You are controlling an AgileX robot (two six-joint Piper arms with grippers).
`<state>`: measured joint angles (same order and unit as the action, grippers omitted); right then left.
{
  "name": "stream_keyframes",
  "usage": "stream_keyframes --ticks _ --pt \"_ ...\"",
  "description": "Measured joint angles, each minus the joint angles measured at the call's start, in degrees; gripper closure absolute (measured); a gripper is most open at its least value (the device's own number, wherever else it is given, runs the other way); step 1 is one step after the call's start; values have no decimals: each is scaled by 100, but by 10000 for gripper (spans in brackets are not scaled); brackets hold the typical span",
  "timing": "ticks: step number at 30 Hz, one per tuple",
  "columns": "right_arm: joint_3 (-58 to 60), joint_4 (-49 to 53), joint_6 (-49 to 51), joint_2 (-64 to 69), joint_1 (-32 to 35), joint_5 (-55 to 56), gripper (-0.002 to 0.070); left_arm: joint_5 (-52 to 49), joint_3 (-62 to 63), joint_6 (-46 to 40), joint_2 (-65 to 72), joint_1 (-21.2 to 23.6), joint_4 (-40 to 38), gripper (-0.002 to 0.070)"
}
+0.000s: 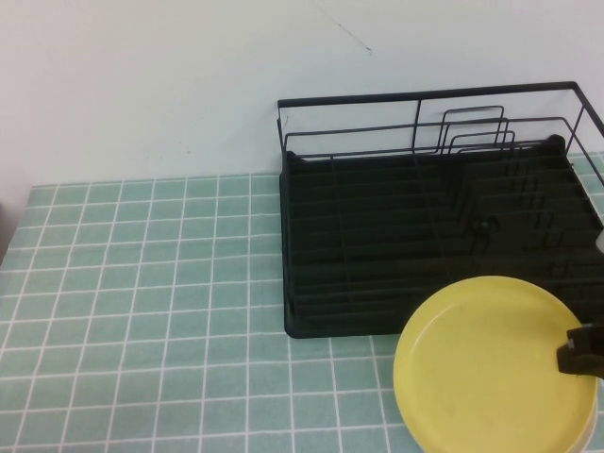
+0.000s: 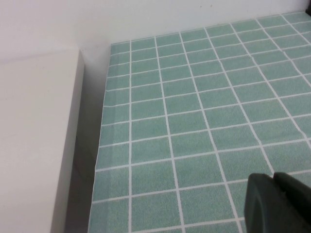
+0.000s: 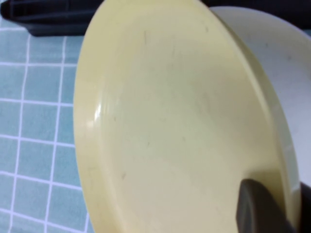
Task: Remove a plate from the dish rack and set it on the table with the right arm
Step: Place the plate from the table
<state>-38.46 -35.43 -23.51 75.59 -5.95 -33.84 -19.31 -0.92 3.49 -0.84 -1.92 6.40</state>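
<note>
Left hand (image 2: 279,204): sitting low over bare bench (image 1: 142,283) near its left edge, well apart from the work; only a dark tip is showing, and it is pressed together.

Rack (image 1: 434,245): standing at the back right of the bench, appearing empty of plates.

Plate (image 1: 491,363): out of the rack, held in front of its near right corner and overlapping the rack's front edge in the high view. It is hanging clear above the bench. A white surface is showing behind it in the right wrist view.

Right hand (image 1: 580,351): pinching the plate at its right rim, one finger (image 3: 262,208) lying across the upper face.

Handling judgement: the plate is looking light, stiff and smooth plastic, likely slippery. The raised rim is the sensible hold; an edge grip is leaving the far side free to sag or pivot.
</note>
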Motion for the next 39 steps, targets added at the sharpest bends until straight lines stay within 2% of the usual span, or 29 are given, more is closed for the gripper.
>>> stream_keyframes --ticks 10,12,18,22,30,35,37,39 --pt "0 -49 -124 34 0 208 575 0 0 0 0 0 0 678" --pt "0 -49 -124 34 0 208 528 0 0 0 0 0 0 678" --pt "0 -13 -124 34 0 193 298 0 0 0 0 0 0 678" --pt "0 237 9 22 0 42 249 0 0 0 0 0 0 678" --pt "0 1329 939 -938 0 -484 239 0 0 0 0 0 0 678" --pt "0 1603 1168 -1815 0 -1049 245 0 0 0 0 0 0 678" --pt "0 1628 1181 -2102 0 -1370 277 0 0 0 0 0 0 678" --pt "0 1640 1181 -2338 0 -1626 346 0 0 0 0 0 0 678"
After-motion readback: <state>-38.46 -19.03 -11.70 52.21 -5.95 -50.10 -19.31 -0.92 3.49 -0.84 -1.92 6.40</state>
